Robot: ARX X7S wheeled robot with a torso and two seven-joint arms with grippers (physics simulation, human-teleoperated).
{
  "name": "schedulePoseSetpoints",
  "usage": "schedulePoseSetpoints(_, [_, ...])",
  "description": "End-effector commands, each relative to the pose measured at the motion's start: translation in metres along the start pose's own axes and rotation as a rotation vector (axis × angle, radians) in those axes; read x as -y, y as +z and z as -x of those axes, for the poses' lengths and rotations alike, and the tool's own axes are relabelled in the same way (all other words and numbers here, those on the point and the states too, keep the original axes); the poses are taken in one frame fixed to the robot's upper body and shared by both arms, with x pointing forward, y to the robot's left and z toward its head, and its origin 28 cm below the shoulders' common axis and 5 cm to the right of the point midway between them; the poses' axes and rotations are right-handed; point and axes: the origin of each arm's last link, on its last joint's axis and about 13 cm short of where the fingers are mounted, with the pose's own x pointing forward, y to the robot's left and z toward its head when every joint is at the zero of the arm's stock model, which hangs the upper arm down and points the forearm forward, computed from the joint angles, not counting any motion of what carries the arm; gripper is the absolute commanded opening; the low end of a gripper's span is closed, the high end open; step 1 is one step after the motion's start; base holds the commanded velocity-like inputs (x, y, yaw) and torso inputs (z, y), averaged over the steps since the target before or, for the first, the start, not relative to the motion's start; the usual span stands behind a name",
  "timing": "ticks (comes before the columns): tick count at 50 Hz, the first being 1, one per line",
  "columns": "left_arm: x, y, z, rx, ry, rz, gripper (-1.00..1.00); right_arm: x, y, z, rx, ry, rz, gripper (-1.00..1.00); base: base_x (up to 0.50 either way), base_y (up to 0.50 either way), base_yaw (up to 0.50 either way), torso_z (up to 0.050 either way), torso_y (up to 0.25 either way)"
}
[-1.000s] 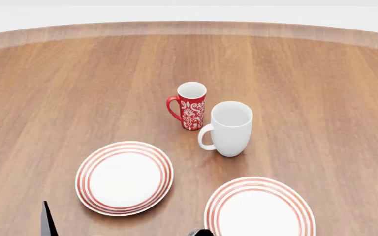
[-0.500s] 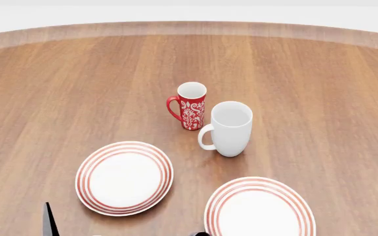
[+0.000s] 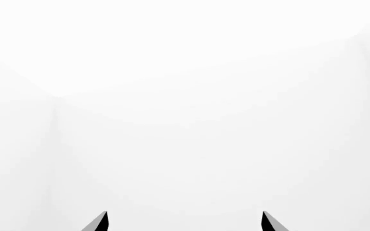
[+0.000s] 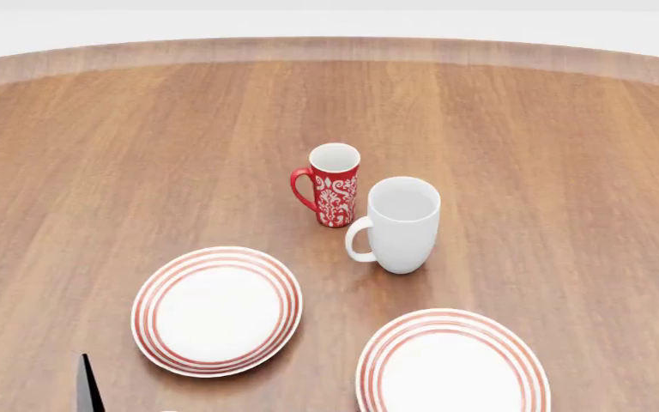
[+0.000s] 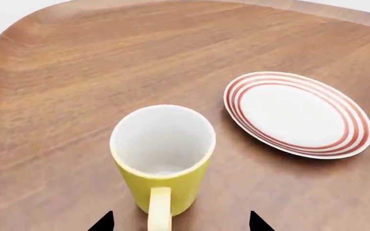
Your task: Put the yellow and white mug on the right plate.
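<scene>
Yellow and white mug (image 5: 162,161): yellow outside, white inside. Right plate (image 4: 453,365) and left plate (image 4: 217,311): white, red rings. Slim mug (image 4: 332,184): red, white pattern. Tall mug (image 4: 400,225): white. Surface (image 4: 135,154): brown woodgrain.

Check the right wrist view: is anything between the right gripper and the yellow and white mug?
No. In the right wrist view the right gripper faces the yellow and white mug, handle toward it, nothing between.

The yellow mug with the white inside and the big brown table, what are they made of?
The yellow mug with the white inside looks like smooth ceramic: thick rim, even colour, though this is a render. The big brown table looks like polished wood: long grain streaks run across it.
</scene>
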Motion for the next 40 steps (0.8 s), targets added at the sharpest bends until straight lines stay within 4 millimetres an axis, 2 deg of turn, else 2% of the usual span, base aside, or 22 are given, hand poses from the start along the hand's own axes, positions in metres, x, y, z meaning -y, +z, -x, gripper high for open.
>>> schedulePoseSetpoints(1, [-0.001, 0.001, -0.002, 0.003, 0.004, -0.009, 1.0, -0.001, 0.0, -0.006, 0.008, 0.013, 0.009, 1.0, 0.0, 0.0, 0.0, 0.0, 0.0])
schedulePoseSetpoints(19, [-0.001, 0.001, -0.001, -0.003, 0.003, -0.005, 1.0, -0.002, -0.003, -0.013, -0.012, 0.023, 0.036, 1.0, 0.0, 0.0, 0.0, 0.0, 0.0])
schedulePoseSetpoints(40, [0.001, -0.011, 0.004, -0.009, 0.006, -0.005, 1.0, -0.003, -0.012, -0.028, -0.037, 0.007, 0.036, 1.0, 0.0, 0.0, 0.0, 0.0, 0.0])
